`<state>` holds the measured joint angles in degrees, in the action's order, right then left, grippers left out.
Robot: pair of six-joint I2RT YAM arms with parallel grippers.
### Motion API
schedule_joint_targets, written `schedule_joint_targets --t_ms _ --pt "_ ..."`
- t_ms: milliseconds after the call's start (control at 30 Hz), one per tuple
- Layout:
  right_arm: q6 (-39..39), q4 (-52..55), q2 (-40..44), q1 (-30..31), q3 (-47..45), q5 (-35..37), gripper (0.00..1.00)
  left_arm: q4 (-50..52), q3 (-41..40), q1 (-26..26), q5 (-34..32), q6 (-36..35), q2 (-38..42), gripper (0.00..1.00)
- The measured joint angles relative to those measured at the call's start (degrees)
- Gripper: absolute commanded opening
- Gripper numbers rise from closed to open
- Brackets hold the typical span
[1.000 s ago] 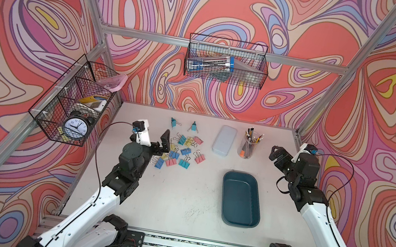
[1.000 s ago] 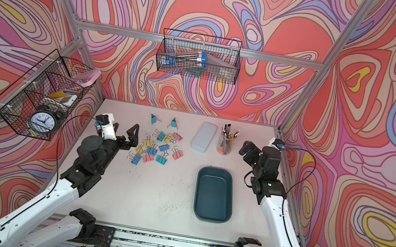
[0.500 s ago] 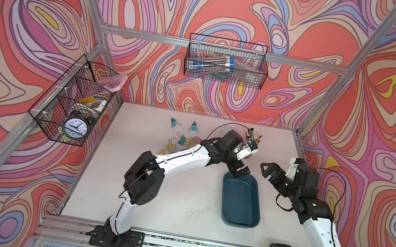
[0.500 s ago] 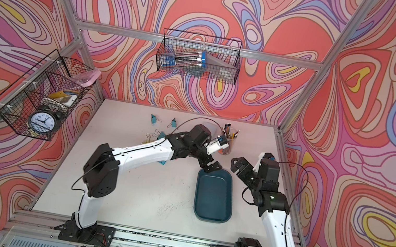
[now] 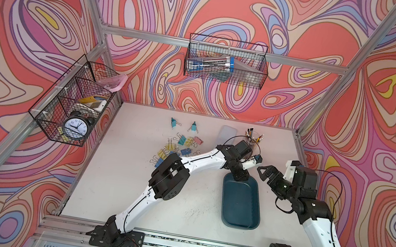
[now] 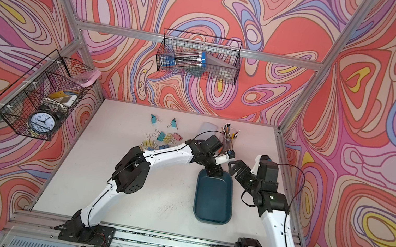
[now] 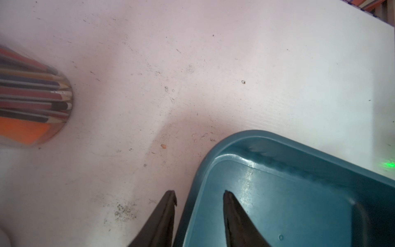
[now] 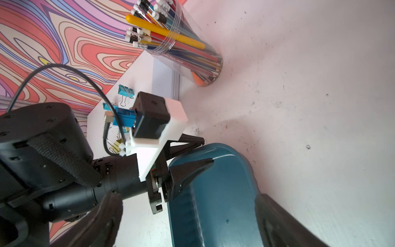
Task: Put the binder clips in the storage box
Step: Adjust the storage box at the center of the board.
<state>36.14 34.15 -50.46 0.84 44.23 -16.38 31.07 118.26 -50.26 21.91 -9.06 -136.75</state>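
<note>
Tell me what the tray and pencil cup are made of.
Tray: likely moulded plastic, dark teal, semi-gloss; light glints on its smooth rounded rim. Pencil cup: clear plastic, possibly glass; pencils show through its wall.

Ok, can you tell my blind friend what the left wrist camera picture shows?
The left pincer straddles the wall of the teal storage box near a corner: one black finger inside, one over the white table. A blurry cup of pencils sits at the picture's edge.
</note>
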Motion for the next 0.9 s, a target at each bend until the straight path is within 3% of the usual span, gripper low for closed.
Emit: schedule_joint_targets --t_ms 233,433,700,900 --pt "0.63 0.2 0.04 0.0 0.0 0.02 0.98 -6.97 -9.75 -0.02 -2.95 7.34 4.42 0.11" --pt "1.6 0.22 1.03 0.0 -0.28 0.0 0.98 -12.9 -24.96 -0.46 -12.22 17.57 14.4 0.02" --pt "5.38 -0.02 2.32 0.0 -1.75 -0.61 0.93 -10.38 -51.17 -0.5 -28.94 39.67 36.3 0.0" --pt "9.07 -1.62 0.79 2.58 -3.45 -2.69 0.91 -4.76 -69.37 -1.16 -36.41 55.23 54.93 0.0"
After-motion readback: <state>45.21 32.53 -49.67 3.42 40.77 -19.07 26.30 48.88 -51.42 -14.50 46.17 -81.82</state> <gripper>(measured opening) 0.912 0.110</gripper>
